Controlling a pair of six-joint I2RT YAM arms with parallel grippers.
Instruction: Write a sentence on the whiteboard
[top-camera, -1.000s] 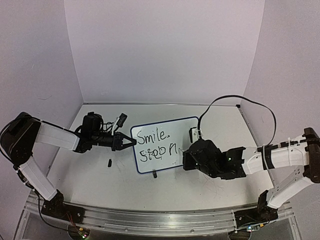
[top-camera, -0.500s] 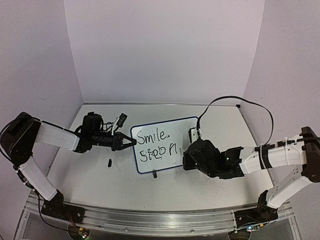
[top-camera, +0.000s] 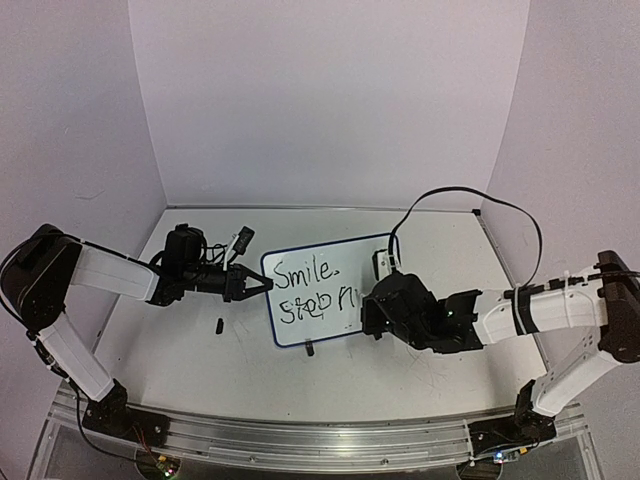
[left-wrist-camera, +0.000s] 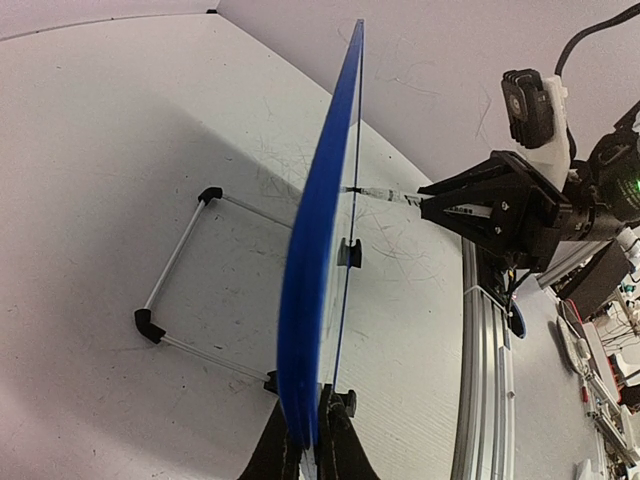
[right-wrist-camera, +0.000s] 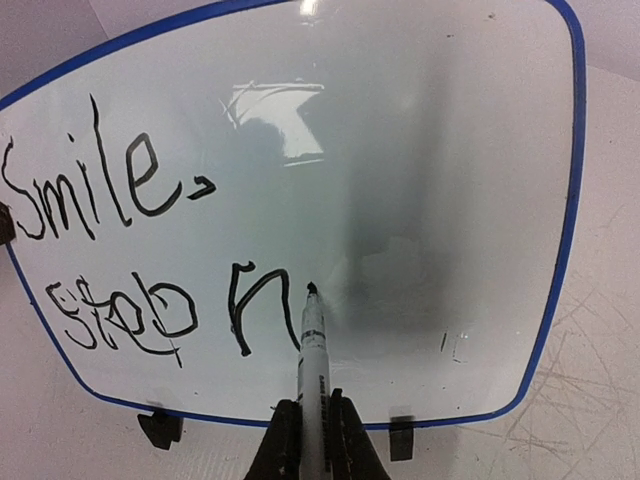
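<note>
The whiteboard (top-camera: 352, 258), white with a thin blue rim, stands upright on black clip feet in mid-table. My left gripper (top-camera: 264, 285) is shut on its left edge; in the left wrist view the blue rim (left-wrist-camera: 316, 240) runs edge-on out of that gripper (left-wrist-camera: 312, 442). The sentence (right-wrist-camera: 120, 190) reads "Smile." over "Stop" and an n-like letter. My right gripper (right-wrist-camera: 312, 440) is shut on a white marker (right-wrist-camera: 314, 365), whose black tip touches the board just right of the last letter. In the top view the right gripper (top-camera: 368, 308) is at the board's lower right.
A small black cap (top-camera: 218, 325) lies on the table left of the board's front. A wire stand with black corners (left-wrist-camera: 178, 262) lies behind the board. The right arm's cable (top-camera: 470, 197) loops above it. A metal rail (top-camera: 300, 440) runs along the near edge.
The right arm has shifted slightly left and up with the marker, and no new stroke shows after the last letter. The left arm and the board have not moved.
</note>
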